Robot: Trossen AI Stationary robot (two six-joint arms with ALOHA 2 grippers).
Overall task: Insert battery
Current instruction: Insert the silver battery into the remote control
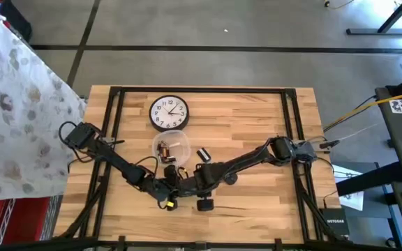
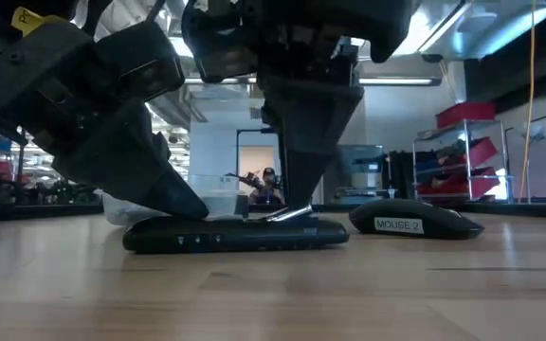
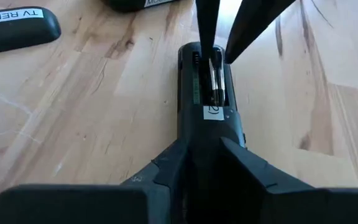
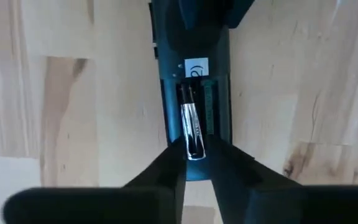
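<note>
We are right over the remote (image 4: pixel 191 112) now, lying flat on the desk (image 1: pixel 257 111) at the lower middle of the high view, with its battery bay open. In the right wrist view the battery (image 4: pixel 190 127) runs up and down the frame, its long axis lined up with the remote's own length, sitting in the left slot of the bay, though the low view shows it tipped up off the remote. The right end effector (image 4: pixel 194 155) is clenched on the battery's near end, fingers narrowed around it and just above the remote's body. So the battery lies straight ahead of that end effector, and we judge the coming move is a push down and forward along that same axis to seat it.

Across from it, the left end effector (image 3: pixel 204 168) grips the remote at its other end, fingers closed on the casing and pinning it to the desk. In the left wrist view the bay is at upper centre of the frame, with the right arm's fingers (image 3: pixel 207 25) coming down into it from the top. The right arm is the one on the battery; the left only steadies.

In the low view the remote (image 2: pixel 235 234) sits centre frame, a mouse (image 2: pixel 415 220) to its right.
</note>
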